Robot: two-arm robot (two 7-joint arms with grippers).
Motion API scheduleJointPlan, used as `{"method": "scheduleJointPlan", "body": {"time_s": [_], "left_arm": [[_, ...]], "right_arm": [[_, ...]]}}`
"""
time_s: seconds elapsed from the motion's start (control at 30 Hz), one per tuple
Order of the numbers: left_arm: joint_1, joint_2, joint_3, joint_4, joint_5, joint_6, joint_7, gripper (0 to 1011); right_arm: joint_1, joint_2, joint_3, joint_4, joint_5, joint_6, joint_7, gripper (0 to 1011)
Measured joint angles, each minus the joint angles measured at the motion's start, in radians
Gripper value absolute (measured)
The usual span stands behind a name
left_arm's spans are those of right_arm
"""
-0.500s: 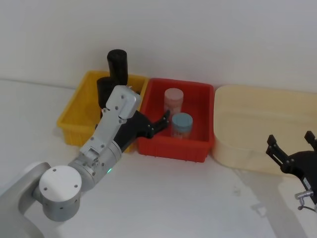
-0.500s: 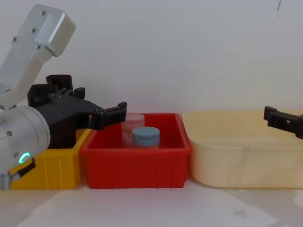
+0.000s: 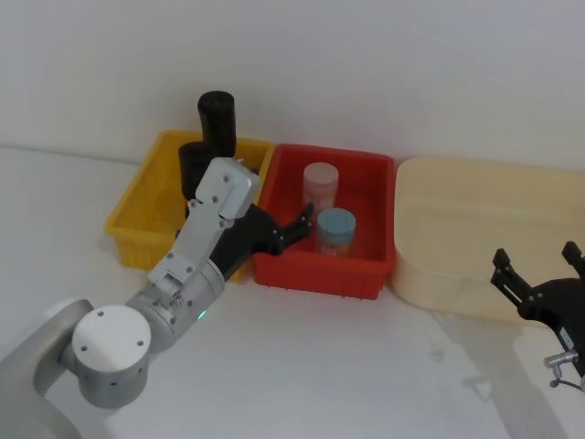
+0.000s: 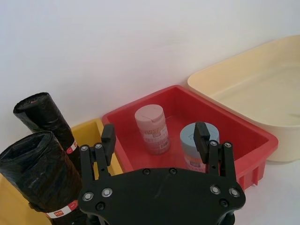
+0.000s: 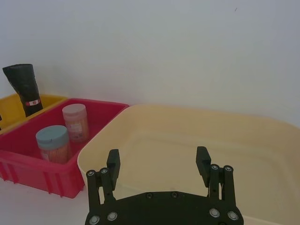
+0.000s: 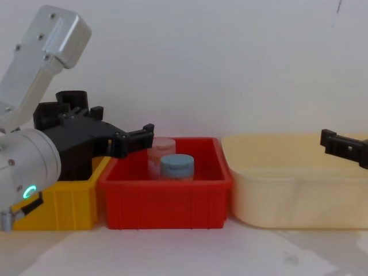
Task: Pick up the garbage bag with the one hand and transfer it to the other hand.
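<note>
The garbage bag [image 4: 35, 171], a thick black crinkly roll with an orange-red and white sticker, stands upright in the yellow bin [image 3: 137, 206]. In the head view the garbage bag [image 3: 193, 163] is partly hidden behind my left arm. A slimmer, taller black roll [image 3: 218, 114] stands behind it. My left gripper [image 3: 291, 229], on the green-lit arm, is open over the red bin's left rim, to the right of the bag and holding nothing. In the left wrist view the left gripper [image 4: 155, 137] has its fingers spread wide. My right gripper [image 3: 537, 265] is open at the lower right, in front of the cream tub.
The red bin [image 3: 366, 274] holds a pink-lidded jar [image 3: 321, 183] and a blue-lidded jar [image 3: 335, 229]. A large cream tub [image 3: 475, 215] sits to its right. The three containers stand in a row against the white wall. White table lies in front.
</note>
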Motion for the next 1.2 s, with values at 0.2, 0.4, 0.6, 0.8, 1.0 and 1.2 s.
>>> {"method": "scheduleJointPlan", "body": {"time_s": [0.2,0.4,0.6,0.8,1.0,1.2], "left_arm": [[0.000,0.000,0.000,0.000,0.000,0.000,0.000,1001],[0.000,0.000,0.000,0.000,0.000,0.000,0.000,1001],[0.000,0.000,0.000,0.000,0.000,0.000,0.000,1000],[0.000,0.000,0.000,0.000,0.000,0.000,0.000,1001],[0.000,0.000,0.000,0.000,0.000,0.000,0.000,1001],[0.000,0.000,0.000,0.000,0.000,0.001,0.000,1001]], "right_arm": [[0.000,0.000,0.000,0.000,0.000,0.000,0.000,1000],[0.000,0.000,0.000,0.000,0.000,0.000,0.000,1000],[0.000,0.000,0.000,0.000,0.000,0.000,0.000,1000],[0.000,0.000,0.000,0.000,0.000,0.000,0.000,1000],[0.000,0.000,0.000,0.000,0.000,0.000,0.000,1000],[0.000,0.000,0.000,0.000,0.000,0.000,0.000,1000]]}}
